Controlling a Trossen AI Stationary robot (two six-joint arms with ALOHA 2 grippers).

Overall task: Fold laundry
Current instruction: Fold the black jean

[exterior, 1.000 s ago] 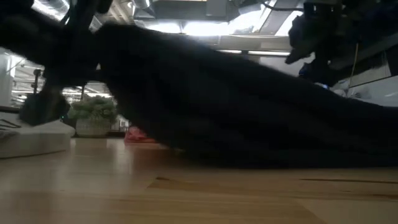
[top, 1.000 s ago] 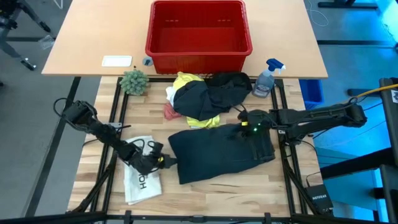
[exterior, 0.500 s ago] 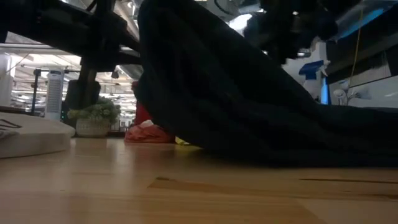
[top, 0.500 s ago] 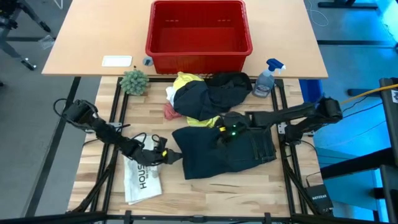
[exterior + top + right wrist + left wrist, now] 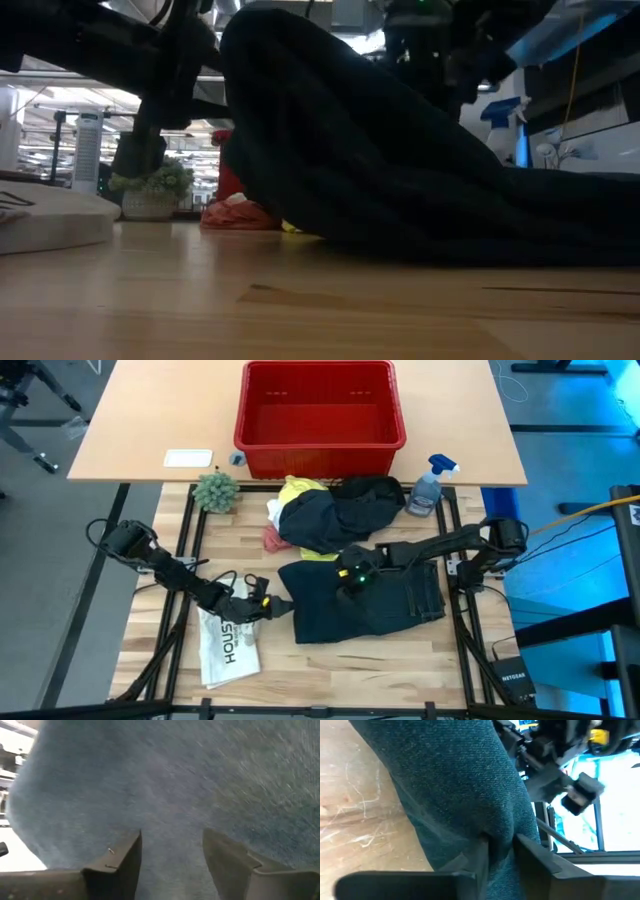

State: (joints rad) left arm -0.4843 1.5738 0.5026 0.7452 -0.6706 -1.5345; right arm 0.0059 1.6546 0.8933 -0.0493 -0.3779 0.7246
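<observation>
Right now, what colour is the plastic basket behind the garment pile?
Red; the plastic basket shows best in the high view.

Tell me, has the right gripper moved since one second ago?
Yes. In the high view the right gripper has moved leftward over the dark trousers, away from the spray bottle and toward the table's middle.

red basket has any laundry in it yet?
No. In the high view the red basket shows only its bare red floor, while the dark trousers and the yellow T-shirt lie on the table in front of it.
</observation>
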